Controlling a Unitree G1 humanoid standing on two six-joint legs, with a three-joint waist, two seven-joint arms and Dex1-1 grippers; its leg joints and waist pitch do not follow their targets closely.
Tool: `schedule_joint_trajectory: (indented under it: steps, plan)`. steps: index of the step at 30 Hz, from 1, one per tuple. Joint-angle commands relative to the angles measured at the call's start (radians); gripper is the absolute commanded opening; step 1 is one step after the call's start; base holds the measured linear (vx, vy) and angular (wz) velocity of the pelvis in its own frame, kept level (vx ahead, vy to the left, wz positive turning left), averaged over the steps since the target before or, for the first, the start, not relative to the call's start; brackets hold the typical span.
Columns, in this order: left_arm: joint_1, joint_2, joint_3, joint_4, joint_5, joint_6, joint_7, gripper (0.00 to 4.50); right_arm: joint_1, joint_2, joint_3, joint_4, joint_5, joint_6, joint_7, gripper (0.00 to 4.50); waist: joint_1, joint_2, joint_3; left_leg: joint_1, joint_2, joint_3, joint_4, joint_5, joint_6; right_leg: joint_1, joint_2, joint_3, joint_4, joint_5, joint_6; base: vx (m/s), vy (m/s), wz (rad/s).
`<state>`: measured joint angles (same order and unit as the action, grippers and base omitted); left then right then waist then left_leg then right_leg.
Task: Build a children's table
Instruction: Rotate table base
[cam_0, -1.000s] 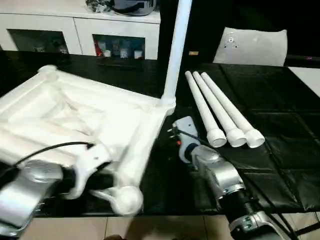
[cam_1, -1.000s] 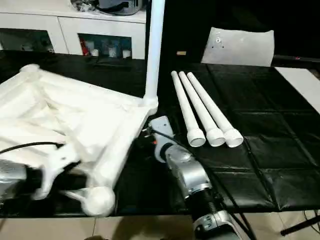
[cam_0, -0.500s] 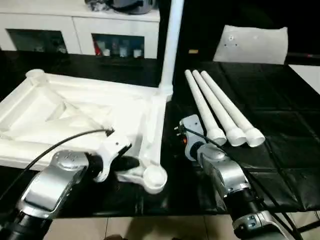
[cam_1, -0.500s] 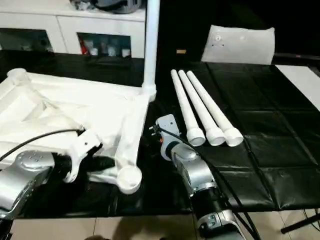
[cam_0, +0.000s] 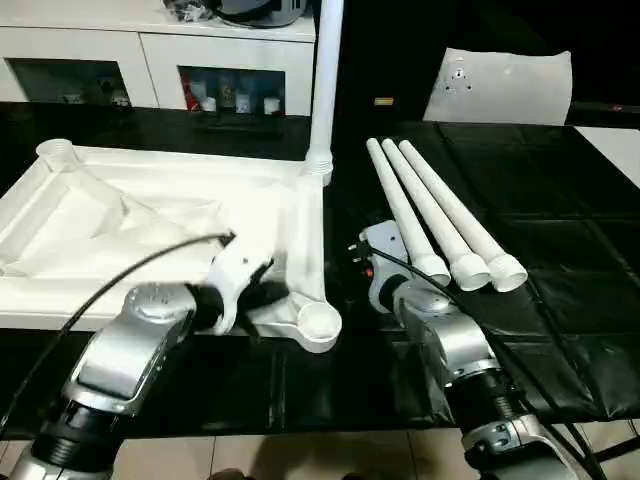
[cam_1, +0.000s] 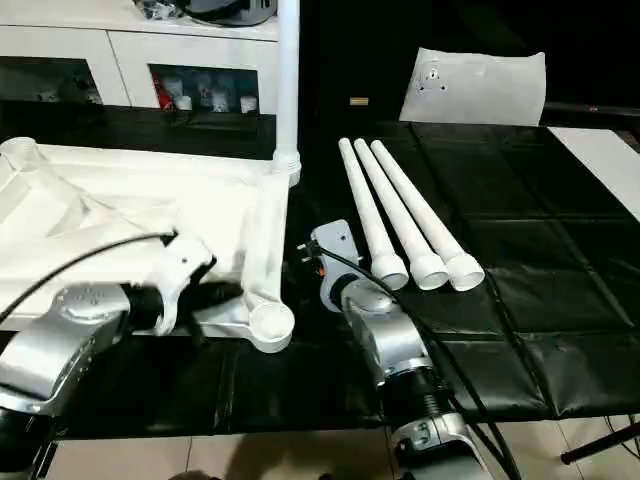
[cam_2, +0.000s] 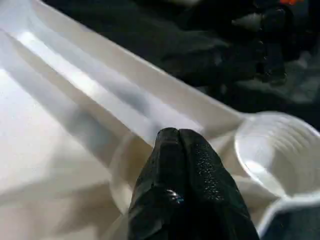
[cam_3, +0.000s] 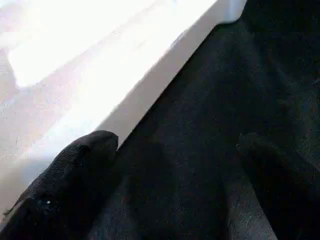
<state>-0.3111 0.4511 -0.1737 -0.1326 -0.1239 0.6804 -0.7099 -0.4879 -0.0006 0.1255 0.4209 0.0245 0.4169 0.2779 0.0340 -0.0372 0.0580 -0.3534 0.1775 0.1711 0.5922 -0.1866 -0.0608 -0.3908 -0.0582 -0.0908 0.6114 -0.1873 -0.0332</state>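
1. Left eye view: the table top (cam_0: 120, 215) lies ribbed side up, one leg (cam_0: 325, 80) upright in its far socket.
2. Left gripper (cam_2: 175, 145), fingers pressed together holding nothing, rests at the top's near corner, the empty socket (cam_0: 320, 322) just beside it.
3. Right gripper (cam_3: 175, 165) gapes wide and empty; three loose legs (cam_0: 440, 215) lie just beyond it, running away from it, so it's likely the nearer hand.
4. Right wrist view adds the top's edge (cam_3: 150, 90) close alongside.

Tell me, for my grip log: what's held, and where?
Right gripper: open, empty. Left gripper: shut at the white plastic ribbed table top, near its corner socket; a hold cannot be told.
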Motion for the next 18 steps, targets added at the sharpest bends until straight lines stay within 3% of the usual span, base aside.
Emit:
schedule_joint_trajectory:
  steps: [1,3,4,5,6,7,11,12,15,18]
  plan:
    - [-0.019,-0.023,0.050,-0.006,-0.018,-0.025,0.031,0.05,-0.077,-0.007,-0.024,-0.062,-0.011,0.035,-0.035,4.50,0.004,0.020,-0.057,0.007,0.052,-0.025,-0.077,-0.255,-0.037,0.044,-0.088,0.069,-0.080,-0.280,-0.145,0.000,0.000,0.00]
    - [-0.022,-0.023,0.057,-0.011,-0.017,-0.034,0.036,0.34,-0.107,-0.017,-0.037,-0.055,-0.015,0.059,-0.048,4.50,0.003,0.024,-0.057,0.009,0.052,-0.024,-0.076,-0.260,-0.040,0.042,-0.088,0.069,-0.080,-0.288,-0.142,0.000,0.000,0.00]
    - [-0.025,-0.024,0.077,-0.041,-0.036,-0.029,0.030,0.34,-0.174,-0.036,-0.062,-0.019,-0.026,0.129,-0.083,4.50,0.002,0.021,-0.055,0.012,0.051,-0.025,-0.076,-0.274,-0.043,0.039,-0.085,0.068,-0.079,-0.310,-0.138,0.000,0.000,0.00]
    - [-0.025,-0.024,0.079,-0.044,-0.037,-0.029,0.029,0.45,-0.180,-0.037,-0.066,-0.014,-0.027,0.137,-0.087,4.50,0.001,0.022,-0.057,0.012,0.050,-0.024,-0.076,-0.269,-0.048,0.039,-0.083,0.069,-0.078,-0.302,-0.138,0.000,0.000,0.00]
    - [-0.022,-0.019,0.087,-0.064,-0.045,-0.025,0.028,0.51,-0.211,-0.043,-0.078,0.009,-0.029,0.163,-0.106,4.50,0.003,0.029,-0.057,0.012,0.051,-0.025,-0.075,-0.264,-0.054,0.039,-0.085,0.070,-0.075,-0.287,-0.139,0.000,0.000,0.00]
    - [-0.017,-0.015,0.100,-0.102,-0.065,-0.017,0.025,0.60,-0.245,-0.054,-0.093,0.045,-0.005,0.171,-0.081,4.50,0.003,0.021,-0.059,0.015,0.052,-0.021,-0.074,-0.257,-0.055,0.037,-0.082,0.070,-0.075,-0.259,-0.143,0.000,0.000,0.00]
    - [-0.004,-0.008,0.106,-0.157,-0.084,0.006,0.018,1.00,-0.289,-0.080,-0.106,0.129,0.008,0.128,-0.073,4.50,0.011,0.024,-0.063,0.005,0.050,-0.020,-0.071,-0.200,-0.045,0.047,-0.085,0.068,-0.065,-0.172,-0.164,0.000,0.000,0.00]
    - [0.004,-0.005,0.106,-0.176,-0.091,0.014,0.014,1.00,-0.308,-0.088,-0.115,0.167,0.005,0.115,-0.094,4.50,0.010,0.017,-0.066,0.003,0.050,-0.018,-0.068,-0.181,-0.042,0.049,-0.085,0.068,-0.063,-0.150,-0.170,0.000,0.000,0.00]
    - [0.013,-0.002,0.105,-0.213,-0.109,0.041,0.008,1.23,-0.341,-0.099,-0.138,0.239,0.012,0.094,-0.108,4.50,0.014,0.019,-0.069,-0.002,0.048,-0.015,-0.063,-0.140,-0.036,0.051,-0.085,0.069,-0.056,-0.107,-0.180,0.000,0.000,0.00]
    - [0.018,0.004,0.103,-0.251,-0.134,0.077,0.002,1.40,-0.382,-0.107,-0.158,0.318,0.009,0.085,-0.112,4.50,0.014,0.024,-0.066,-0.003,0.048,-0.015,-0.063,-0.165,-0.034,0.047,-0.082,0.065,-0.056,-0.129,-0.185,0.000,0.000,0.00]
